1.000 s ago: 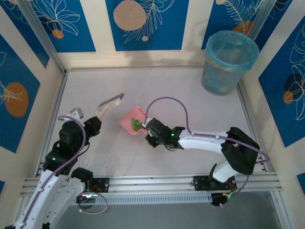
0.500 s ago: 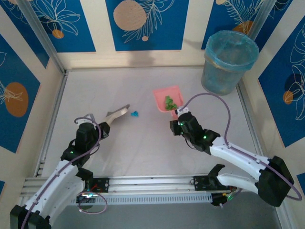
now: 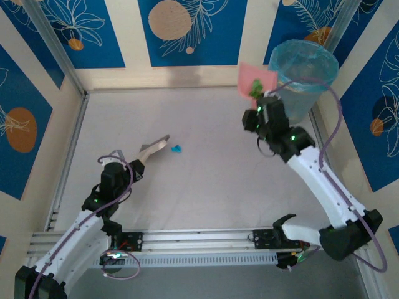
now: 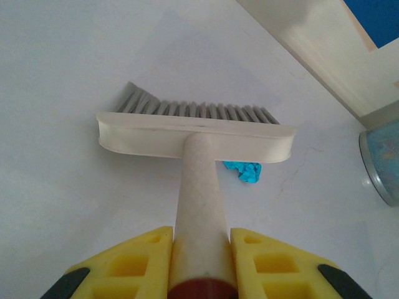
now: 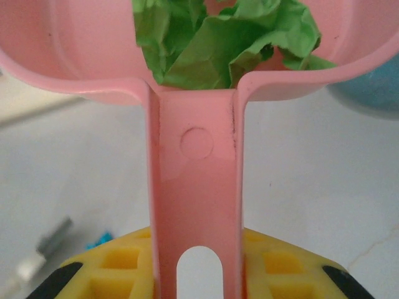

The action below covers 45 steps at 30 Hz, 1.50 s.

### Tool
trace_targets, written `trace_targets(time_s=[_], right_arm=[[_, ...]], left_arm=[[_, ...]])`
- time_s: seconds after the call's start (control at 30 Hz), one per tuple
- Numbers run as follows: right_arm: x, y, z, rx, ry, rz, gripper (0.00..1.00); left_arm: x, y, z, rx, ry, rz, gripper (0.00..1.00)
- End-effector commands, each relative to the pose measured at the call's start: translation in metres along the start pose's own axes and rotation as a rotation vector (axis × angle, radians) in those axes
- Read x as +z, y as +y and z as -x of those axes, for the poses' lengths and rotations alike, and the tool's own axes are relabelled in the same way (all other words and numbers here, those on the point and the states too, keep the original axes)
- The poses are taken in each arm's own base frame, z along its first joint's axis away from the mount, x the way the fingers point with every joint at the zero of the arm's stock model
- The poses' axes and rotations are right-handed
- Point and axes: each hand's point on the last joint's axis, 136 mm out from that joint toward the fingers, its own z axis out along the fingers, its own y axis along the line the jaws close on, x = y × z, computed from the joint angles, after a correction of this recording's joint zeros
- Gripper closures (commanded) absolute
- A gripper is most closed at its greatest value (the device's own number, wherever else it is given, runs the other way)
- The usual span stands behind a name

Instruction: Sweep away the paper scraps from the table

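Note:
My left gripper (image 3: 133, 169) (image 4: 201, 252) is shut on the cream handle of a hand brush (image 3: 153, 148) (image 4: 194, 133). Its bristles are held above the white table (image 3: 212, 187). One cyan paper scrap (image 3: 176, 148) (image 4: 244, 170) lies just right of the brush head. My right gripper (image 3: 260, 116) (image 5: 196, 265) is shut on the handle of the pink dustpan (image 3: 255, 77) (image 5: 194, 174), lifted beside the rim of the bin. Green paper scraps (image 3: 255, 88) (image 5: 219, 45) lie in the pan. The cyan scrap (image 5: 100, 240) also shows far below the pan.
A round bin with a blue plastic liner (image 3: 302, 80) (image 4: 381, 161) stands in the table's far right corner. Aluminium rails (image 3: 199, 240) edge the table, and patterned wall panels close in the back and sides.
The right arm has carried the dustpan with the green scraps up and back from mid-table to the bin's rim. The left arm brought the brush down beside the cyan scrap and now holds still.

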Motion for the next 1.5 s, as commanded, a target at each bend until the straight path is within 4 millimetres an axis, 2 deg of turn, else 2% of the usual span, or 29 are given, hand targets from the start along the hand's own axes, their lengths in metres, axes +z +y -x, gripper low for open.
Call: trace_targets(time_s=[0.0,0.23,0.43,0.53,0.67,0.8,0.9,0.97,1.07,1.17,1.2,1.27,1.37,1.4,1.47], right_arm=[[0.001,-0.015,0.021,0.139,0.082,0.006,1.0],[0.022,-0.034,0.112,0.575,0.073,0.217,1.0],[0.047,-0.054,0.172,0.887,0.076,0.4,1.0],[0.06,-0.055,0.192,0.996,0.119,0.524,1.0],[0.07,-0.049,0.215,1.049,0.143,0.626,1.0],[0.081,-0.052,0.223,1.082,0.183,0.643,1.0],[0.079,-0.046,0.225,1.087,0.186,0.682,1.0],[0.073,-0.043,0.224,1.067,0.166,0.677,1.0],[0.052,-0.032,0.217,0.966,0.114,0.616,1.0],[0.033,-0.003,0.195,0.792,0.071,0.569,1.0],[0.026,0.011,0.183,0.721,0.062,0.559,1.0],[0.025,0.034,0.152,0.596,0.071,0.543,1.0],[0.027,0.072,0.092,0.366,0.118,0.587,1.0],[0.029,0.08,0.07,0.296,0.149,0.586,1.0],[0.04,0.081,0.024,0.179,0.215,0.517,1.0]], left_arm=[[-0.003,-0.016,0.01,-0.026,-0.035,-0.071,1.0],[-0.011,-0.021,0.013,-0.034,-0.042,-0.097,1.0],[-0.019,-0.024,0.019,-0.028,-0.065,-0.105,1.0],[-0.02,-0.026,0.019,-0.027,-0.062,-0.111,1.0],[-0.019,-0.026,0.019,-0.026,-0.059,-0.111,1.0],[-0.019,-0.027,0.018,-0.029,-0.055,-0.115,1.0],[-0.018,-0.026,0.018,-0.028,-0.053,-0.111,1.0],[-0.019,-0.026,0.018,-0.029,-0.054,-0.113,1.0],[-0.019,-0.026,0.019,-0.028,-0.056,-0.11,1.0],[-0.019,-0.027,0.019,-0.027,-0.054,-0.112,1.0],[-0.018,-0.026,0.018,-0.028,-0.052,-0.11,1.0],[-0.018,-0.026,0.018,-0.028,-0.052,-0.108,1.0],[-0.019,-0.024,0.019,-0.027,-0.055,-0.095,1.0],[-0.02,-0.022,0.019,-0.024,-0.058,-0.088,1.0],[-0.022,-0.017,0.021,-0.022,-0.065,-0.056,1.0]])
